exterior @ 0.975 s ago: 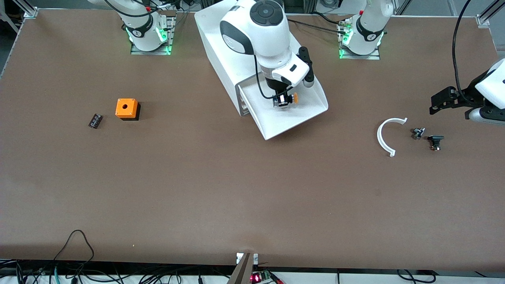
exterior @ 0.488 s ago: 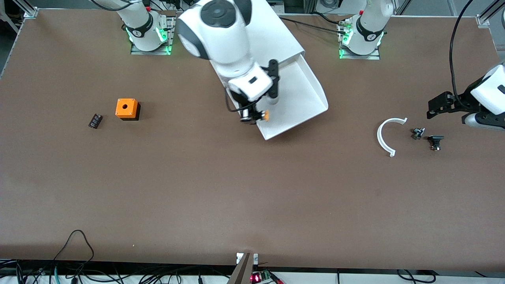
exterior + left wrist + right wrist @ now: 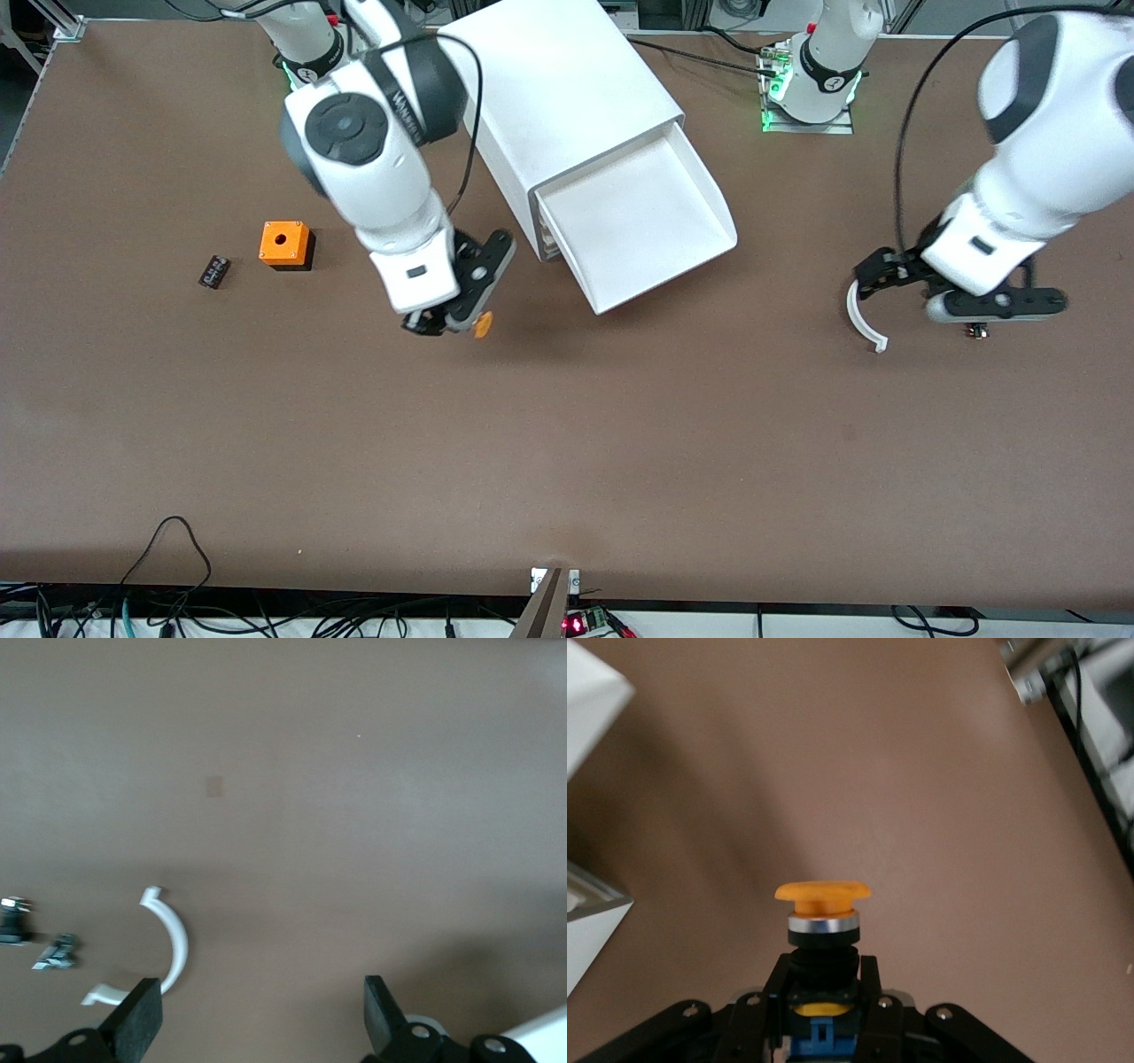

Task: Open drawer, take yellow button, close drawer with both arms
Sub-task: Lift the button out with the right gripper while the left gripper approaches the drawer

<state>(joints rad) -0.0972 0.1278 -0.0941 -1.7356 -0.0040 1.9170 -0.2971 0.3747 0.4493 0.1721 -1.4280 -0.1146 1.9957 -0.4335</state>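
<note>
My right gripper (image 3: 447, 321) is shut on the button (image 3: 481, 325) and holds it over bare table, between the orange cube and the open drawer. In the right wrist view the button's orange cap (image 3: 822, 894) sticks out past the shut gripper (image 3: 824, 992), which clamps its black-and-blue body. The drawer (image 3: 638, 221) is pulled out of the white cabinet (image 3: 567, 97) and looks empty. My left gripper (image 3: 873, 276) is open and empty over a white arc piece (image 3: 864, 323). In the left wrist view the gripper (image 3: 259, 1020) is wide open over bare table beside the arc (image 3: 173, 943).
An orange cube with a hole (image 3: 284, 244) and a small black part (image 3: 213, 271) lie toward the right arm's end. A small dark part (image 3: 977, 330) shows under the left arm; two small parts (image 3: 55, 954) lie beside the arc. A drawer corner (image 3: 589, 912) shows in the right wrist view.
My right gripper carried the button out of the drawer toward the right arm's end of the table. My left arm swung in from the table's end to over the white arc.
</note>
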